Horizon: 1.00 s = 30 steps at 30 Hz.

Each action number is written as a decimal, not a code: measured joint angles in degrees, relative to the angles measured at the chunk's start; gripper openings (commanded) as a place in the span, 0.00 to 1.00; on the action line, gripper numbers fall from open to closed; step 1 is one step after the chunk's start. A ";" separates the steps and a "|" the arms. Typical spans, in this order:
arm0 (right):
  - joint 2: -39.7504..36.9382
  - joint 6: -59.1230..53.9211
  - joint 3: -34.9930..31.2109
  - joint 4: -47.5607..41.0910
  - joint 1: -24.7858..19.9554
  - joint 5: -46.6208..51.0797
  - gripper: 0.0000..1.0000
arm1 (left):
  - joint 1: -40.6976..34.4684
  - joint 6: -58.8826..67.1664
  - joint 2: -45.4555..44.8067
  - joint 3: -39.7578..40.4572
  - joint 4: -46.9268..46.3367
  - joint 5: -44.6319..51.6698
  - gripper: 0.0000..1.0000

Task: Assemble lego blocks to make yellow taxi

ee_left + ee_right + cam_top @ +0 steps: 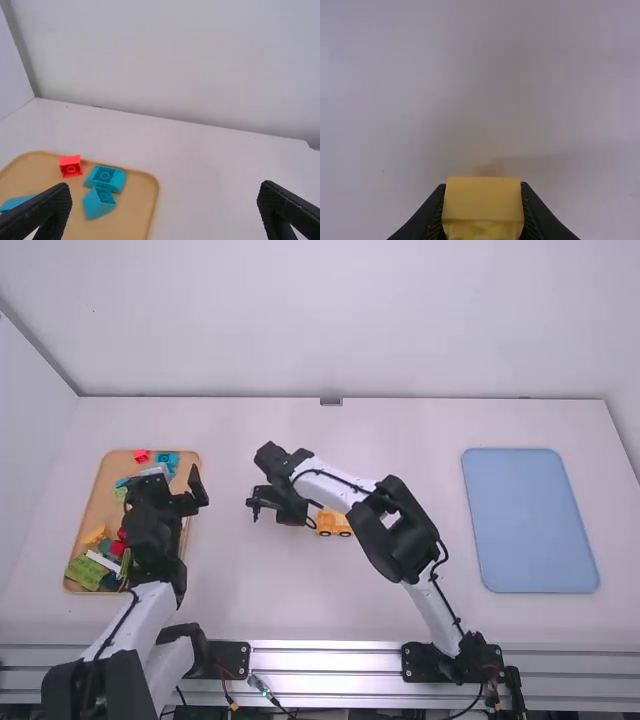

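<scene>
If the right claw (483, 197), pinching a yellow block (482, 192) near the wheeled base (336, 521), swings low, it might knock that askew, I'd guess, while the left claw (165, 187) gapes empty.

Smooth matt white table (420, 430), shiny metal rail (330, 661), smooth yellow plastic block (482, 195), smooth red plastic block (70, 162)

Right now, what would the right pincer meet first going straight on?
Likely the white table, with the yellow block in the right pincer touching first. Remaining gap is hard to judge.
</scene>
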 measured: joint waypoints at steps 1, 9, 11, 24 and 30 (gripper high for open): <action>-0.02 -0.11 0.00 -0.02 0.00 -0.35 0.14 | 0.00 0.00 0.17 0.00 0.13 0.28 0.99; -0.02 -0.04 0.00 0.22 -0.81 -1.31 0.99 | 0.00 0.00 0.20 0.02 0.55 0.70 0.99; -0.02 -0.11 0.00 0.15 -0.85 -1.29 0.99 | 0.00 0.00 0.20 0.00 0.55 0.68 0.99; -3.50 -0.70 1.92 -1.22 -5.33 -8.48 0.99 | -0.02 -1.73 0.20 0.00 1.62 2.25 0.99; -13.05 -2.51 0.37 -0.28 -13.94 -14.84 0.99 | -0.02 0.70 0.20 0.00 1.90 10.19 0.99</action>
